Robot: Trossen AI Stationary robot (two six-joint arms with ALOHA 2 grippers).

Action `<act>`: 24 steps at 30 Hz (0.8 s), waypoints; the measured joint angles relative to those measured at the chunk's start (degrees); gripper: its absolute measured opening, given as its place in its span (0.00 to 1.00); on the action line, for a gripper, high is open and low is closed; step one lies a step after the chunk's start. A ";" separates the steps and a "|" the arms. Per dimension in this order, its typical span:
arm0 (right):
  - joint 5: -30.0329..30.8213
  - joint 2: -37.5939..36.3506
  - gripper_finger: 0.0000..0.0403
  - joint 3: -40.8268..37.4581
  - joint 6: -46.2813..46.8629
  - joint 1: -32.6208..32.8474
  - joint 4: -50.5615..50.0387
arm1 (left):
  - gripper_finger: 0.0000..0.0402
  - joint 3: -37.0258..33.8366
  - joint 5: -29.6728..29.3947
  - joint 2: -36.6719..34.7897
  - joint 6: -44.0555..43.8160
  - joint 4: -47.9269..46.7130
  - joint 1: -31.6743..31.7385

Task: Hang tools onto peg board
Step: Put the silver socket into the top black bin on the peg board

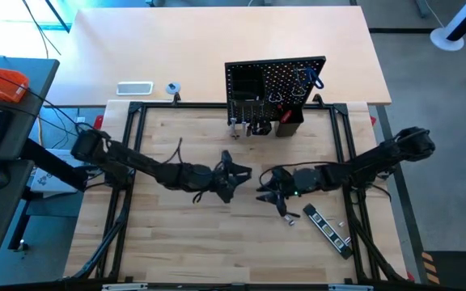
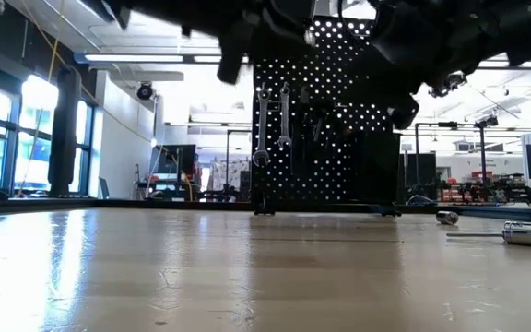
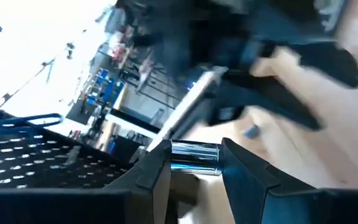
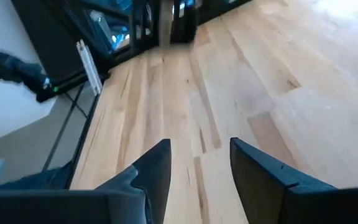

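A: Where do the two end effectors stand?

B: Both hover near the middle of the pale wooden surface (image 1: 217, 234), facing each other. The left end effector (image 3: 194, 163) grips a shiny silver metal shaft (image 3: 194, 155) between its fingers; I judge it a tool handed across. The right end effector (image 4: 201, 163) has its fingers parted with only bare wood between them, so it holds nothing.

A: And the upright black perforated peg board (image 1: 275, 85)?

B: It stands at the far edge of the surface, right of centre. The level view shows two silver wrenches (image 2: 273, 124) hanging side by side from hooks, so they sit clear of the wood. A blue-handled tool (image 1: 314, 78) hangs at the board's upper right corner.

A: What is left lying?

B: One black striped bar (image 1: 327, 229) near the front right corner, just beside the right arm, plus a few small silver pieces lying loose. Other hung tools I cannot count.
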 joint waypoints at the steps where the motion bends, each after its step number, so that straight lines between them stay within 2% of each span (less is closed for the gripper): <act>1: 0.44 -0.52 0.39 0.00 -0.23 0.47 -0.96 | 0.28 0.00 0.00 -1.67 0.03 -0.89 0.30; 7: 5.17 -3.55 0.39 0.06 -0.58 3.02 -6.28 | 0.28 0.22 -1.15 -10.53 3.10 -1.80 2.58; 11: 7.60 -3.90 0.39 0.04 -1.03 4.54 -8.49 | 0.28 4.41 -1.34 -15.18 4.97 -4.08 5.19; 17: 11.42 -3.89 0.39 0.04 -1.61 5.96 -10.40 | 0.28 19.08 0.49 -15.05 3.49 -16.16 10.49; 24: 14.08 -3.90 0.39 0.04 -1.90 7.26 -10.37 | 0.28 40.84 5.05 -9.49 -9.92 -38.92 19.08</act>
